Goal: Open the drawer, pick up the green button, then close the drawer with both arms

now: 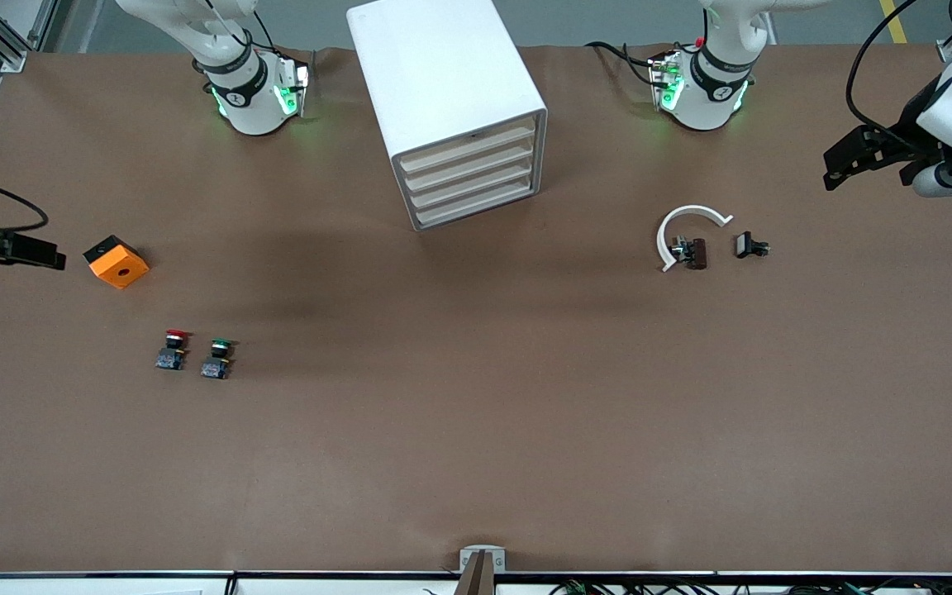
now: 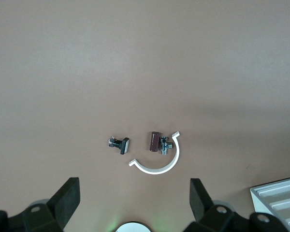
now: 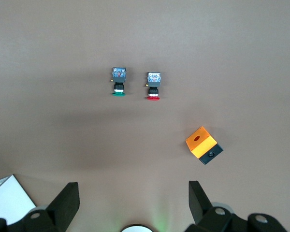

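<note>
While drawers closed, button [image 1: 217, 358] on its side.

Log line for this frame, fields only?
drawer: shut | green button: on table | left gripper: open, empty | right gripper: open, empty

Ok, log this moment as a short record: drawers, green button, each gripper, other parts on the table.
drawers: all four shut in the cabinet
green button: on the table beside the red button, toward the right arm's end
left gripper: open, empty, above the white clip
right gripper: open, empty, moving high above the table near the orange cube
other parts: small black part beside the clip
</note>
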Motion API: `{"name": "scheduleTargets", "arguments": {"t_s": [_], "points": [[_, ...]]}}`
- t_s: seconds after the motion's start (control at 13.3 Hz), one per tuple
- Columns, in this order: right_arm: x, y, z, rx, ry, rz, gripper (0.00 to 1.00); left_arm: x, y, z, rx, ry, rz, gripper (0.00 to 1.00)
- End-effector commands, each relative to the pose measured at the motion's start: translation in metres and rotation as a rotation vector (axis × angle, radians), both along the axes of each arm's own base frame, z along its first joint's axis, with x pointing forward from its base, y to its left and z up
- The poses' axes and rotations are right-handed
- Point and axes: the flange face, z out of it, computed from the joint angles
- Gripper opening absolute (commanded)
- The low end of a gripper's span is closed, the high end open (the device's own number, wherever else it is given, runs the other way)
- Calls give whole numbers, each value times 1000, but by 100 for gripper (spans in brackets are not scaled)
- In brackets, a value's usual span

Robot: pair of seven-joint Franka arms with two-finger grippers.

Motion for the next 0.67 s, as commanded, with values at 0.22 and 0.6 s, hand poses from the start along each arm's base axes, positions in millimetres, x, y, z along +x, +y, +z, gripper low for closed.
{"name": "scheduleTargets", "arguments": {"t_s": [0.22, 0.6], "points": [[-36, -2, 47, 31, -13, 60, 100, -2, 3, 1, -14, -10, -15, 100], [-55, -5, 57, 26, -47, 36, 100, -4, 3, -7, -13, -15, -14, 100]]}}
